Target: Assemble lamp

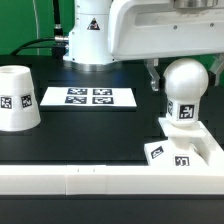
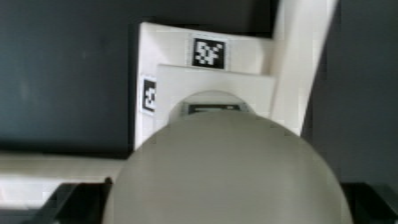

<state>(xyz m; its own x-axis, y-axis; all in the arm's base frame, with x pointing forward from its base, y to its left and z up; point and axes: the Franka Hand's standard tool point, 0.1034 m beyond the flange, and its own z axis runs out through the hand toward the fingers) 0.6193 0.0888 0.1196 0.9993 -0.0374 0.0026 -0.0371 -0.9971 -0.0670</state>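
Note:
The round-headed bulb [image 1: 185, 88] stands upright on the flat square base [image 1: 196, 153] at the exterior view's right. Its tagged neck meets the base's top. My gripper [image 1: 183, 85] is lowered over the bulb's head, with a finger on each side, closed on it. In the wrist view the bulb head [image 2: 222, 160] fills the space between the dark fingers [image 2: 68, 203], and my gripper [image 2: 217, 208] is centred on it. The base [image 2: 178, 70] shows beyond. The tapered shade [image 1: 18, 97] stands alone at the exterior view's left.
The marker board [image 1: 88, 97] lies at the middle back. The long white rail [image 1: 90, 182] runs along the front and turns up beside the base; it also shows in the wrist view [image 2: 302, 60]. The arm's base [image 1: 92, 35] stands behind.

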